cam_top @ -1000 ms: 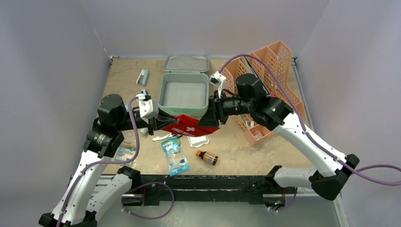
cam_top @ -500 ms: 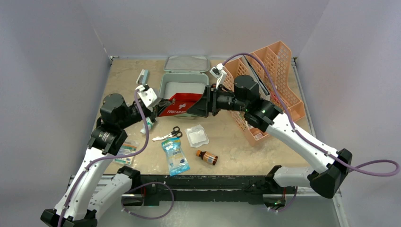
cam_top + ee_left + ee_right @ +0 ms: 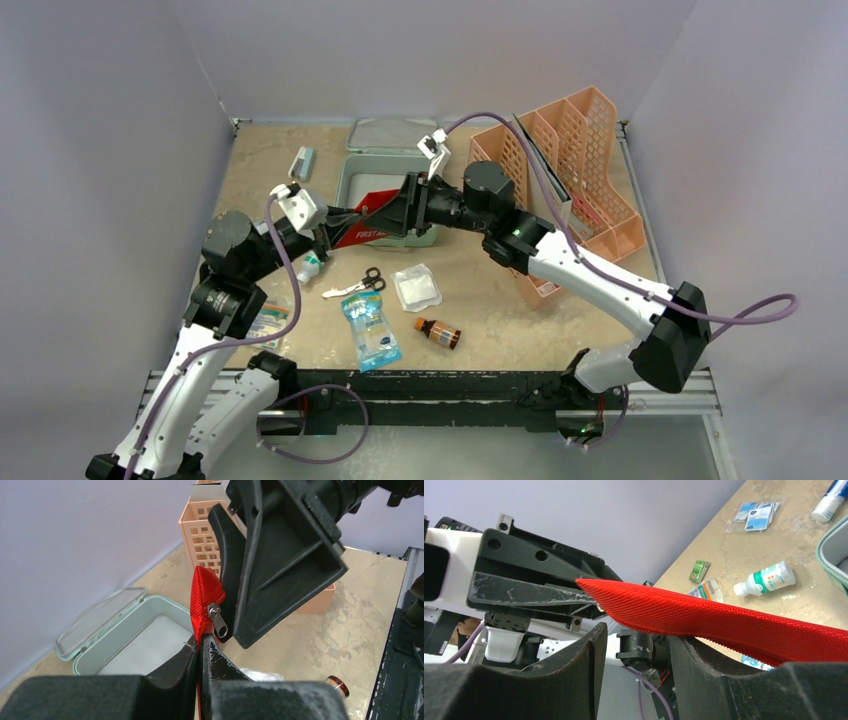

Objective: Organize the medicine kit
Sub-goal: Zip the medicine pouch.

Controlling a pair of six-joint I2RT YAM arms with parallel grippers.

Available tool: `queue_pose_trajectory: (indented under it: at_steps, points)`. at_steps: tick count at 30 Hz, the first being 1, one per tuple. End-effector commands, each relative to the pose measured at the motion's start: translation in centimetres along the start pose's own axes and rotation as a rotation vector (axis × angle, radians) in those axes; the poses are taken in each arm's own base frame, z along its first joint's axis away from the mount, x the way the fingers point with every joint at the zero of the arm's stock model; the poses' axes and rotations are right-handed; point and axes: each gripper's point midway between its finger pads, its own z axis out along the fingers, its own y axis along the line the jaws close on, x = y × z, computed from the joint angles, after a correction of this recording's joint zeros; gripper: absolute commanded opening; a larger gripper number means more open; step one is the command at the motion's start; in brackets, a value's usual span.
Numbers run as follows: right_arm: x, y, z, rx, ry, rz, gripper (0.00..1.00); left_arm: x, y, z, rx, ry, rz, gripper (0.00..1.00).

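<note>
- A woven red pouch point(image 3: 202, 595) is pinched at its zipper by the left claw point(image 3: 200, 652).
- Beside it the right claw point(image 3: 636, 632) is spread.
- At 12 o'clock a rounded mint plastic kit point(image 3: 345, 190) is seen.

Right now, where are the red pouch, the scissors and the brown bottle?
red pouch point(image 3: 362, 232), top view, its printed face.
scissors point(image 3: 370, 282), top view, the black handles.
brown bottle point(image 3: 443, 334), top view, its body.
</note>
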Motion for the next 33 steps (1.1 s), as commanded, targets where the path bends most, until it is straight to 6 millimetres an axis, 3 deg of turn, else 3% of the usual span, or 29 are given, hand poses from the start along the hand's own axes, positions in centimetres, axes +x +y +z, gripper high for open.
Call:
queue_pose_trajectory:
  at_steps: [1,14,20,23,32,33]
  points:
    - [-3.2,3.6,0.6,-0.091,-0.101,-0.039,0.51,-1.3,-0.6,0.0,0.021,-0.061,-0.014,0.00]
    - [-2.9,4.3,1.7,-0.126,-0.097,-0.030,0.31,-0.3,-0.6,-0.3,0.007,-0.046,-0.026,0.00]
    - [-2.6,3.0,1.4,-0.070,-0.101,-0.043,0.00,-0.5,-0.7,-0.7,-0.009,-0.055,-0.037,0.00]
    - [-1.6,2.9,1.1,-0.077,-0.063,-0.019,0.00,-0.5,-0.9,-1.0,-0.010,-0.067,-0.034,0.00]
    - [-1.4,3.2,0.2,-0.051,-0.026,-0.050,0.01,-0.9,-0.9,-1.0,-0.020,-0.085,-0.085,0.00]
    - [-1.0,2.9,-0.1,-0.025,-0.003,-0.076,0.12,-0.8,-0.9,-1.0,-0.023,-0.080,-0.084,0.00]
